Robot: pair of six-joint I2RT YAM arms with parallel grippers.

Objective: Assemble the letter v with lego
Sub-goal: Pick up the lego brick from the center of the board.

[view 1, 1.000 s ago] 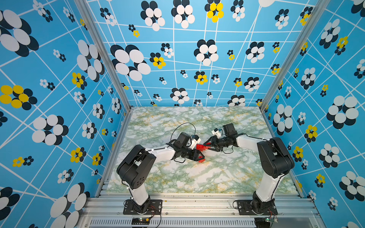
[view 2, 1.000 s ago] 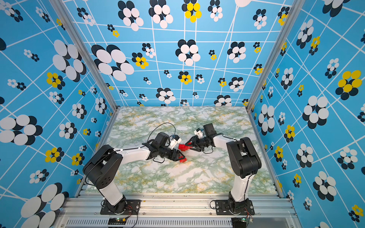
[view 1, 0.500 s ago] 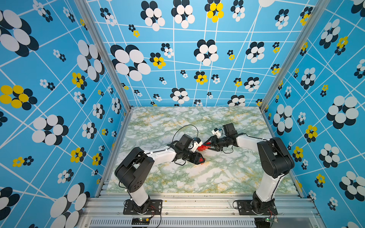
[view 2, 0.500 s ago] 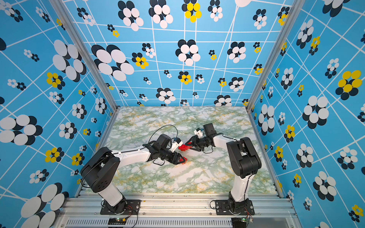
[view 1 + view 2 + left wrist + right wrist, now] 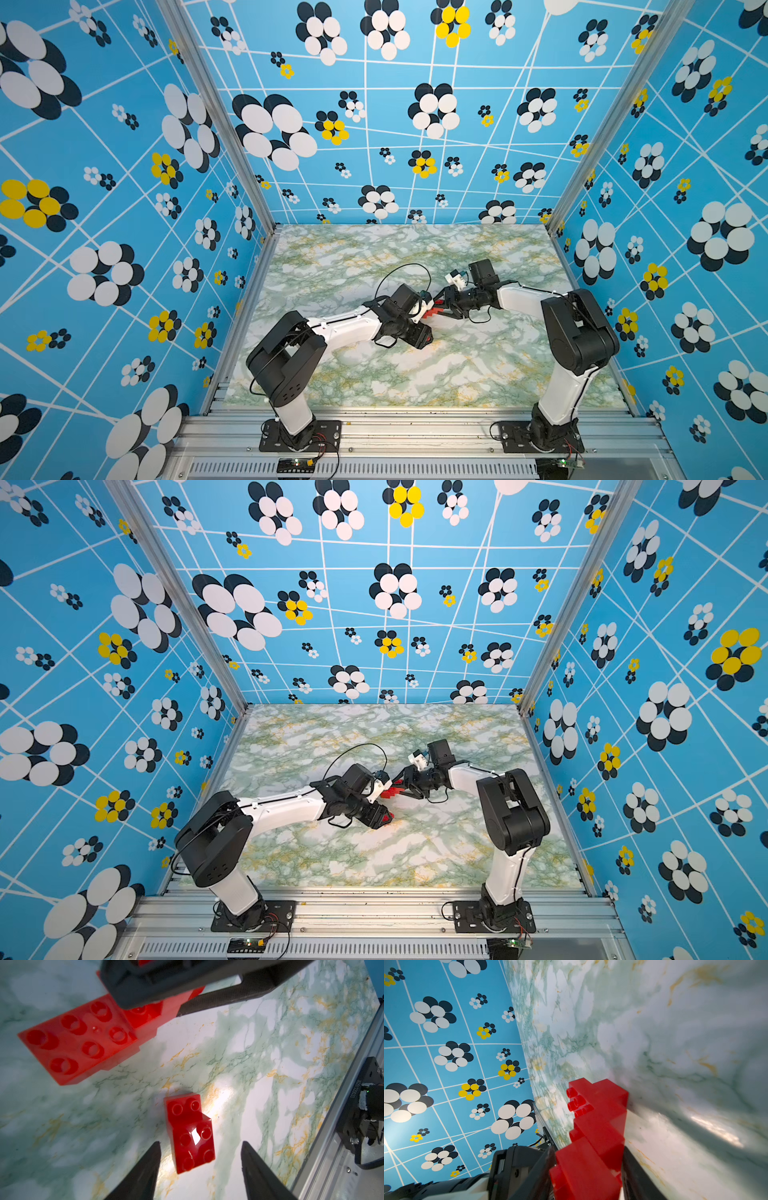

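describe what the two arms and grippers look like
The left arm and right arm are white shells with bulky black joints on black base plates. A thin black cable loops above the left wrist. The left gripper and right gripper have matte black fingers tapering to points.

Both top views look steeply down from high above the front edge, taking in nearly the same scene: the whole marbled tabletop (image 5: 457, 374) and the flowered walls (image 5: 124, 208). The left wrist camera looks down close past the left claw (image 5: 200, 1142) at the tabletop. The right wrist camera sights along the right claw (image 5: 587, 1151), very near its red lego stack (image 5: 598, 1126), which the left wrist view also catches.
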